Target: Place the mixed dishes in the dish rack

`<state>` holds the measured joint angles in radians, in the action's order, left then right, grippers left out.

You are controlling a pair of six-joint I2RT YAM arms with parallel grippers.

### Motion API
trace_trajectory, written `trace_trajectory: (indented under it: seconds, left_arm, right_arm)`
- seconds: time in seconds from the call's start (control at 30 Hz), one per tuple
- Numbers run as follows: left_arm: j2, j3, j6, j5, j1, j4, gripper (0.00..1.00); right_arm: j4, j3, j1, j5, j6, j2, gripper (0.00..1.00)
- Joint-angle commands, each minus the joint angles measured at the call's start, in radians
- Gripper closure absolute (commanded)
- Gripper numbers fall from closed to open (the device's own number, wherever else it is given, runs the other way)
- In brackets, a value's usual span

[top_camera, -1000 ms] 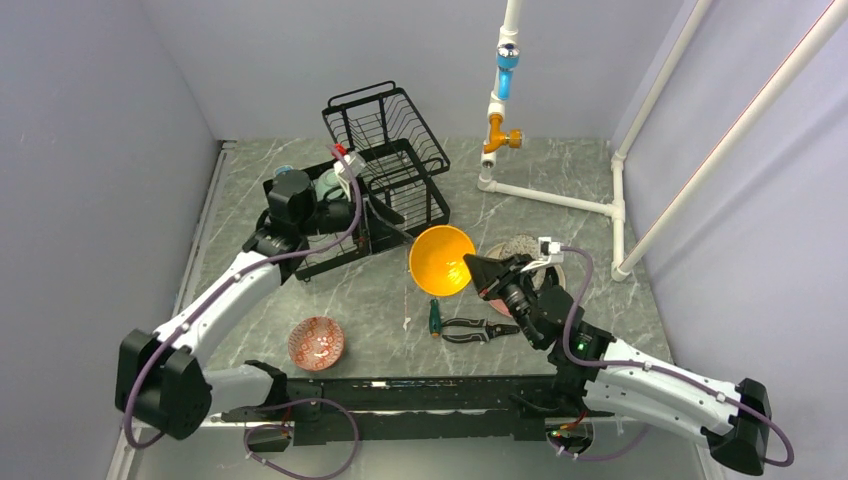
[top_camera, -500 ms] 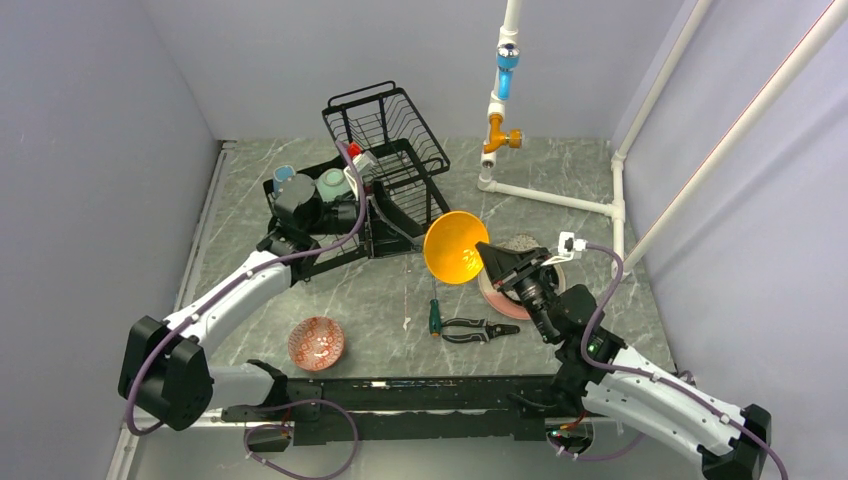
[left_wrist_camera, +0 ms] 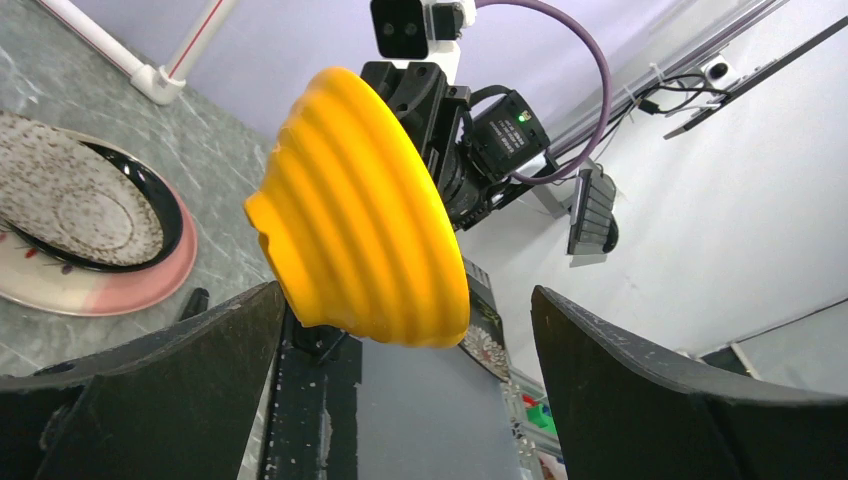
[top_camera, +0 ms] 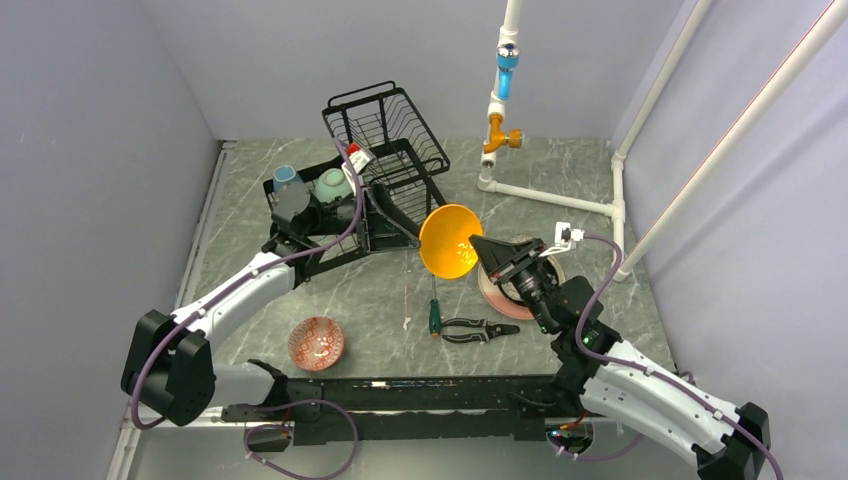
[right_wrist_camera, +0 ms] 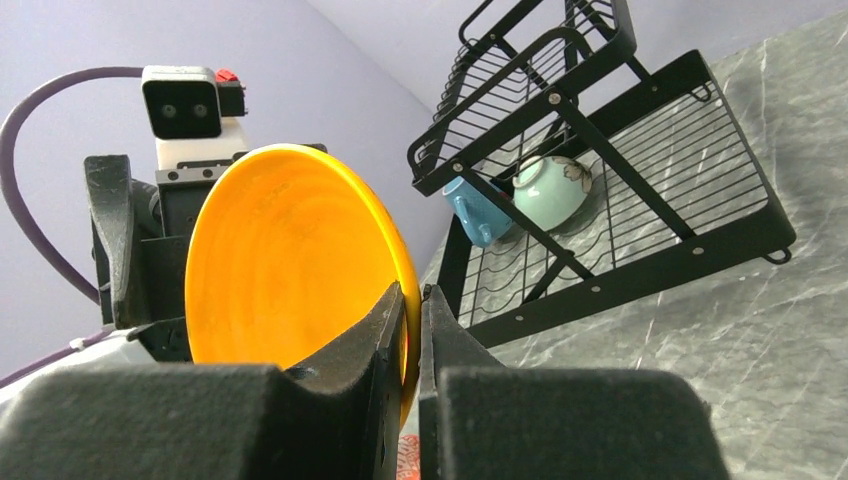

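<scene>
Orange bowl [top_camera: 448, 242] hangs in the air between dish rack [top_camera: 400, 150] and stack of plates [left_wrist_camera: 80, 210], its rim pinched by the closed right gripper [right_wrist_camera: 418, 320]; left gripper [left_wrist_camera: 404, 295] gapes wide, empty. Mug [top_camera: 285, 178] and green bowl [top_camera: 332, 184] sit in the rack's lower tray; the plates and patterned bowl [top_camera: 317, 342] lie on the table [top_camera: 560, 180], not yet loaded

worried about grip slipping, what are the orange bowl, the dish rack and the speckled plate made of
Orange bowl: glossy, ribbed outside with soft highlights; glazed ceramic or hard plastic, the look leaves it open. Dish rack: thin wires and flat bars in matte black, likely coated metal. Speckled grey plate: dull glaze with dark flecks, probably stoneware.
</scene>
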<state>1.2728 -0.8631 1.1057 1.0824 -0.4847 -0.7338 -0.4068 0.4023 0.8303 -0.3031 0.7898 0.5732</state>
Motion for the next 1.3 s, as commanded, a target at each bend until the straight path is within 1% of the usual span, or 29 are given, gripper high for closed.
trace_trajectory:
  seconds: [0.0,0.1,0.4,0.67,0.83,1.0,1.07,1.17,1.27]
  left_arm:
    - [0.003,-0.005,0.038,0.018,-0.011,-0.045,0.01]
    - [0.002,-0.018,0.005,0.013,-0.015,0.014,0.01]
    - [0.011,-0.01,0.086,0.047,-0.023,-0.098,0.0]
    - [-0.021,-0.023,-0.002,0.026,-0.024,0.013,0.01]
    - [-0.029,-0.016,-0.028,0.007,-0.024,0.02,0.0]
    - [-0.036,-0.02,-0.092,-0.026,-0.024,0.096,0.09]
    - [-0.032,-0.015,-0.091,-0.03,-0.024,0.082,0.18]
    - [-0.021,0.018,-0.033,-0.019,-0.018,-0.042,0.3]
    - [-0.006,0.043,0.03,-0.004,-0.004,-0.204,0.4]
  right_arm:
    - [-0.137,0.055,-0.024,0.062,0.043,0.021,1.0]
    - [-0.15,0.066,-0.037,0.081,0.054,0.041,1.0]
    - [-0.174,0.082,-0.056,0.093,0.029,0.093,1.0]
    - [-0.166,0.082,-0.056,0.091,-0.027,0.123,1.0]
    - [-0.159,0.087,-0.057,0.085,-0.06,0.142,1.0]
    - [-0.158,0.091,-0.056,0.088,-0.081,0.152,1.0]
    - [-0.16,0.092,-0.056,0.09,-0.086,0.16,1.0]
    - [-0.164,0.086,-0.056,0.086,-0.088,0.17,1.0]
    - [-0.167,0.086,-0.055,0.088,-0.09,0.174,1.0]
